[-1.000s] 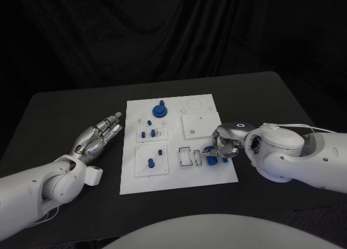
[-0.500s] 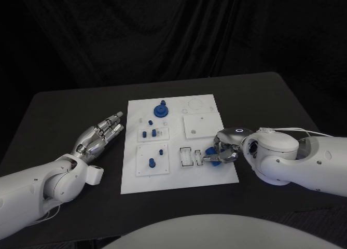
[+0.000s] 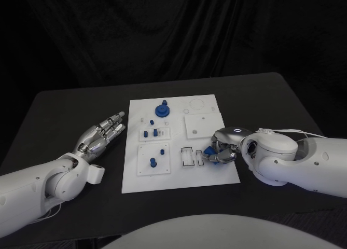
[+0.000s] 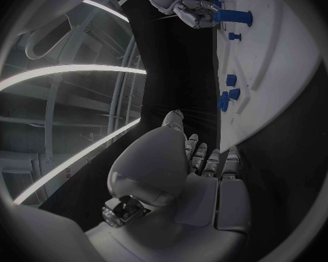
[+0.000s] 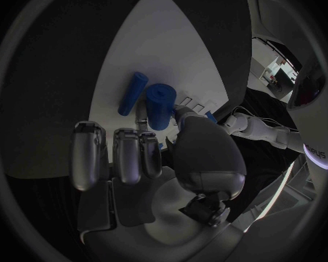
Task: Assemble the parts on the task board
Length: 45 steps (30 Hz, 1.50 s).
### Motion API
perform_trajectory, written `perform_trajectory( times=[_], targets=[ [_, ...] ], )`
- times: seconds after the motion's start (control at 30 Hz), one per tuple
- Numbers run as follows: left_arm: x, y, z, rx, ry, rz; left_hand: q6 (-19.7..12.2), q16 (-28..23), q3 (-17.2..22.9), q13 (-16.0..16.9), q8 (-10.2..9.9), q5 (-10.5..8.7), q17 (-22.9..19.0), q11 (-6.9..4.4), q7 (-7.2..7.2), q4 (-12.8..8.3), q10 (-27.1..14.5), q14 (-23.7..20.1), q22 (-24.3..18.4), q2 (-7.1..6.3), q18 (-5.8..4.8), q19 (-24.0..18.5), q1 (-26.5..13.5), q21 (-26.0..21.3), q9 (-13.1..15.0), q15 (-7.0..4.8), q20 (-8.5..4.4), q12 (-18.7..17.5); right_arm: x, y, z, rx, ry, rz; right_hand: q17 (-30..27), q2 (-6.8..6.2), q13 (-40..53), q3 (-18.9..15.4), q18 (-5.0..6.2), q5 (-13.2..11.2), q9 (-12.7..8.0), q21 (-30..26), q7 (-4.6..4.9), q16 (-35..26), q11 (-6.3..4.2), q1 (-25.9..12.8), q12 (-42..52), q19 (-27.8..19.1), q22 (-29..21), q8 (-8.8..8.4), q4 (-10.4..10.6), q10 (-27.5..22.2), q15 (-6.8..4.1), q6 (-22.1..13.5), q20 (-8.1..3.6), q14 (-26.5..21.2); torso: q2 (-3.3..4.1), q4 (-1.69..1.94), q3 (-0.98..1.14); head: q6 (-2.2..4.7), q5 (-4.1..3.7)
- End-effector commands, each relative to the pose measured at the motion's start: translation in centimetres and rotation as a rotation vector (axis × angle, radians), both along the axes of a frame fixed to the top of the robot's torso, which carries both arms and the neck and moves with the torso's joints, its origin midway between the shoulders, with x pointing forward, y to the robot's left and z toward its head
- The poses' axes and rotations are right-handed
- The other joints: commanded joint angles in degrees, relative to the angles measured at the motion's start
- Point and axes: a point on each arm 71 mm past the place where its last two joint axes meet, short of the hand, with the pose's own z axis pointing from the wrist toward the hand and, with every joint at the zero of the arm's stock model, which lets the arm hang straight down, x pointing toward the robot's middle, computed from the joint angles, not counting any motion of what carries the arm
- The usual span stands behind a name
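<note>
A black table (image 3: 61, 104) stands before a dark curtain, with the white task board (image 3: 181, 179) in its middle and bare black surface open along every board edge. In the head view, the left hand (image 3: 98, 136) hovers above the table just beside the board's left edge, fingers straight and together, holding nothing. The right hand (image 3: 222, 148) rests over the board's right edge near its front corner, fingers curled onto blue parts (image 3: 212, 154) beside two slots. A large blue knob (image 3: 162, 109) stands near the far edge; smaller blue pieces sit in the left-hand plates.

In the left wrist view, the left hand (image 4: 200, 163) hovers extended beside the board (image 4: 280, 70).

In the right wrist view, the right hand (image 5: 146, 151) pinches a blue cylinder (image 5: 160, 105); a second blue cylinder (image 5: 132, 93) lies just beside it on the board (image 5: 164, 35).
</note>
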Motion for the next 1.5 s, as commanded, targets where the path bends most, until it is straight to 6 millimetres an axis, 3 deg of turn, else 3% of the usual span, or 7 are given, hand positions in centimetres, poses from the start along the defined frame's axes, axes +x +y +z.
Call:
perform_trajectory(
  times=[0.03, 0.23, 0.6, 0.8, 0.87, 1.0, 1.5],
  targets=[
    [-0.1, -0.1, 0.9, -0.075, -0.109, -0.006, 0.0, -0.2, 0.3, 0.1, 0.2, 0.36, -0.1, 0.57, 0.30, 0.0, 0.0, 0.0, 0.0, 0.07, 0.51, 0.0, 0.6, 0.1, 0.1, 0.55, 0.32, 0.2, -0.2, 0.0, -0.3, 0.078, 0.007, -0.014, 0.0, 1.13, 15.1, 4.3, -0.40, 6.0, 0.4, -0.1, -0.74, -0.3, -0.59, 3.0, 0.2, 3.0, 12.1, 0.46, -3.1, 5.9, -0.40, 0.5, -0.56, 3.4, 0.02, 0.00, 0.04, -0.01, 0.18],
    [-0.1, 0.0, 0.9, -0.075, -0.108, -0.007, 0.0, -0.2, 0.4, 0.0, 0.2, 0.38, -0.1, 0.57, 0.63, -0.1, -0.1, 0.0, 0.0, 0.09, 0.52, 0.0, 0.7, 0.1, 0.1, 0.70, 0.48, 0.2, -0.5, -0.3, -0.2, 0.177, 0.053, -0.074, 0.0, 0.65, 15.1, 6.6, -0.45, 10.9, 1.2, 0.1, -0.95, -0.3, -0.82, 3.3, 0.2, 3.0, 12.2, 0.64, -4.6, 5.9, -0.53, 1.0, -0.72, 3.4, 0.01, 0.00, 0.02, -0.01, 0.47],
    [-0.1, -0.1, 0.8, -0.074, -0.106, -0.007, 0.0, -0.2, 0.4, 0.0, 0.2, 0.38, -0.1, 0.57, 0.63, -0.1, -0.1, 0.0, 0.0, 0.09, 0.52, 0.0, 0.7, 0.1, 0.1, 0.70, 0.48, 0.2, -0.6, -0.5, 0.2, 0.399, 0.223, -0.242, -0.7, 0.87, 15.1, 7.2, -0.36, 11.0, 1.8, -0.3, -0.81, -0.5, -0.75, 1.3, 0.2, 2.9, 12.0, 0.68, -4.1, 5.9, -0.39, 0.8, -0.65, 3.3, 0.01, -0.04, 0.06, -0.01, 0.84],
    [-0.1, -0.1, 0.8, -0.073, -0.105, -0.008, -0.1, -0.2, 0.5, 0.0, 0.2, 0.40, -0.1, 0.60, 0.65, -0.1, -0.1, 0.0, 0.0, 0.08, 0.52, 0.0, 0.8, 0.1, 0.1, 0.75, 0.51, 0.2, -0.5, 0.2, -0.2, 0.436, 0.312, -0.266, -1.6, 1.54, 15.1, 7.3, -0.21, 6.4, 2.4, -0.9, -0.63, -0.8, -0.63, -0.9, 0.2, 2.6, 11.8, 0.37, -3.3, 5.9, -0.04, -0.2, -0.37, 3.1, -0.06, 0.00, -0.01, -0.01, 1.07],
    [-0.1, -0.1, 0.8, -0.073, -0.104, -0.008, -0.1, -0.2, 0.5, 0.0, 0.2, 0.41, -0.1, 0.62, 0.66, -0.1, -0.1, 0.0, 0.1, 0.08, 0.52, 0.0, 0.8, 0.1, 0.1, 0.77, 0.53, 0.2, -0.4, 0.5, -0.3, 0.435, 0.328, -0.263, -2.1, 1.91, 15.1, 7.0, -0.12, 1.7, 2.5, -1.3, -0.46, -1.0, -0.53, -1.7, 0.2, 2.5, 11.7, 0.00, -2.9, 5.9, 0.33, -0.9, -0.09, 3.1, -0.06, 0.04, -0.06, -0.01, 1.10],
    [-0.1, -0.2, 0.8, -0.074, -0.103, -0.010, -0.1, -0.2, 0.5, 0.0, 0.2, 0.42, -0.1, 0.62, 0.69, -0.1, -0.1, 0.0, 0.1, 0.08, 0.52, 0.0, 0.8, 0.1, 0.1, 0.84, 0.56, 0.2, -0.3, 1.0, -0.6, 0.425, 0.350, -0.255, -2.5, 2.30, 15.1, 6.4, -0.06, -3.1, 2.6, -1.6, -0.23, -1.2, -0.33, -2.8, 0.2, 2.4, 11.6, -0.19, -2.2, 5.9, 0.64, -1.3, 0.25, 3.0, -0.01, 0.08, -0.08, -0.01, 1.14],
    [0.0, -0.3, 0.7, -0.075, -0.097, -0.016, -0.2, -0.2, 0.6, 0.0, 0.2, 0.47, -0.1, 0.61, 0.83, -0.2, -0.1, 0.0, 0.1, 0.12, 0.50, 0.0, 0.9, 0.1, 0.1, 1.19, 0.74, 0.2, 0.4, 2.4, -0.7, 0.404, 0.316, -0.217, -3.4, 2.72, 15.1, 4.4, 0.09, -8.0, 2.7, -2.1, 0.05, -1.5, -0.09, -5.2, 0.2, 2.2, 11.4, -0.56, -0.2, 5.9, 0.97, -1.4, 0.63, 2.9, 0.02, 0.05, -0.05, -0.01, 1.98]
  ],
)
